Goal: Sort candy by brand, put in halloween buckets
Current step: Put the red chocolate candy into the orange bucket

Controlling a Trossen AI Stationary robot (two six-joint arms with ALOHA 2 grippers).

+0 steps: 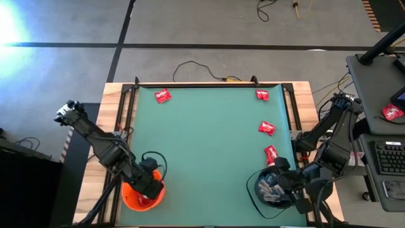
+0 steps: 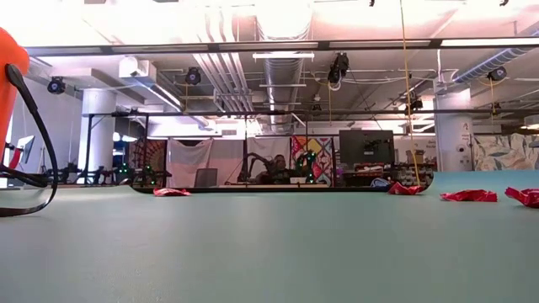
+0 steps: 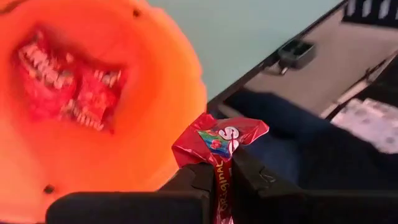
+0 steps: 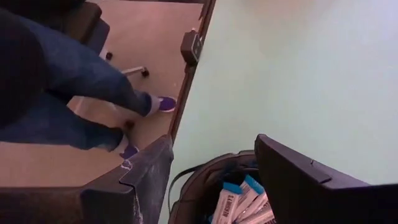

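The orange bucket (image 1: 138,195) stands at the table's near left; in the left wrist view the orange bucket (image 3: 93,93) holds several red candies (image 3: 65,87). My left gripper (image 3: 221,171) hovers over its rim, shut on a red candy (image 3: 221,140). The black bucket (image 1: 269,190) stands near right, holding blue-and-white candies (image 4: 239,202). My right gripper (image 4: 211,180) is open above it. Several red candies lie flat on the green mat: (image 1: 162,95), (image 1: 262,95), (image 1: 266,128), (image 1: 270,154). My left gripper pinches the red candy's lower part (image 3: 219,167) between its two fingers. The wrapper's crumpled upper end (image 3: 227,135) sticks out beyond the fingertips. The candy is lifted clear, above the orange bucket's rim.
Black rails and clamps (image 1: 193,83) edge the mat. A person's legs in jeans and purple shoes (image 4: 93,93) show beside the table's near right. A desk with a keyboard (image 1: 389,158) and another red candy (image 1: 392,113) stands to the right. The mat's middle (image 1: 209,145) is bare.
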